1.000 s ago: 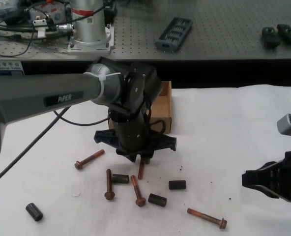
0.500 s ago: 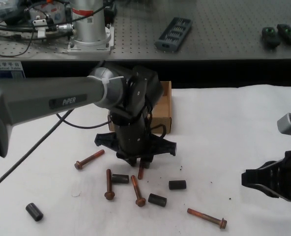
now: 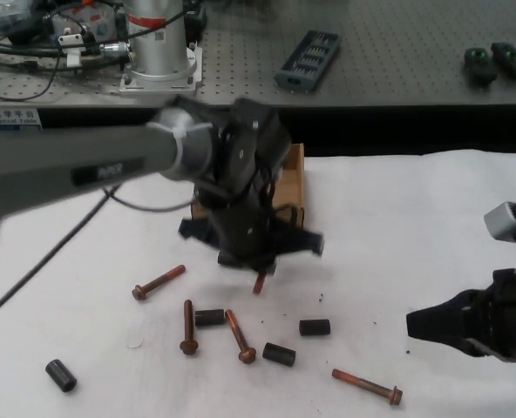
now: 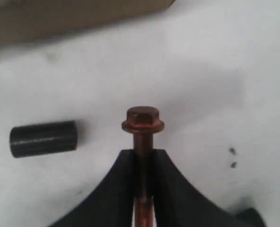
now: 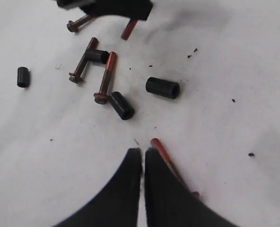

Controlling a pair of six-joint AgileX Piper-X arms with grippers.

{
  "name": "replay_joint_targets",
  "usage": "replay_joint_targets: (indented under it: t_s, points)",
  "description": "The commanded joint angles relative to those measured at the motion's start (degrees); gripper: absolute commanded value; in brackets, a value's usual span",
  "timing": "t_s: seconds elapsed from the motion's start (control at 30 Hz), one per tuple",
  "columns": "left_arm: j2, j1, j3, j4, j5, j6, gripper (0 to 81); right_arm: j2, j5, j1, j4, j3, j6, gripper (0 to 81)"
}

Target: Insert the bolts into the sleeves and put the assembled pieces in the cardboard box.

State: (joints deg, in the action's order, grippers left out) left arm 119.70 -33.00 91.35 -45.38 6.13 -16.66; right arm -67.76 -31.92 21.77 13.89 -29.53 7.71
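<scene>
One bolt (image 4: 143, 120) is pinched by its shank between the fingers of the left gripper (image 4: 143, 158). Its head points back toward the box, and it seems to hang just above the cloth (image 3: 397, 226) mid-scene, a little nearer than the box (image 3: 291, 187). The grip looks meant for carrying the bolt to a sleeve. With the bolt lying across the fingers and the plain end sticking out on the near side, though, a sleeve would probably have to be slid on by the other arm, or the bolt turned first. Four more bolts (image 3: 240, 335) lie flat on the cloth: one to the left, two side by side nearer, and one near and to the right. That makes five in all. There are five sleeves (image 3: 314, 327), all lying on their sides. One sits between the paired bolts, one just beside the head of the righthand bolt of that pair, one alone to their right, one well apart at the near left, and one by the left gripper in front of the box. None has a bolt in it, so no piece looks assembled yet; the inside of the box is hidden. The right gripper (image 5: 143, 156) sits low at the near right with its fingers pressed together on nothing. Its tips point left toward the parts, and the near-right bolt lies close by, and it has begun to move left.
</scene>
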Motion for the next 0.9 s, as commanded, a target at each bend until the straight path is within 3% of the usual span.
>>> replay_joint_targets:
  t_s: [0.0,0.13,0.33,0.53,0.87]
  points:
    - [-7.4,0.2,-0.6,4.6,0.9,0.8,0.6,1.0,-1.0,-0.4,0.2,-1.2,-2.9,4.5]
    - [-16.6,1.5,-8.4,11.3,2.0,-0.7,0.6,0.2,0.1,-0.3,2.6,-5.0,-6.3,4.5]
    - [-33.4,4.4,-31.2,28.4,6.8,-6.9,0.6,-5.7,4.0,1.1,9.3,-11.9,-12.9,0.7]
    - [-46.4,5.7,-50.8,48.5,13.5,-13.9,0.6,-14.9,11.3,8.5,12.8,-17.9,-20.2,11.8]
    - [-58.6,8.2,-59.0,52.0,16.5,-16.4,0.6,-33.9,20.9,19.9,28.3,-38.0,-24.8,11.8]
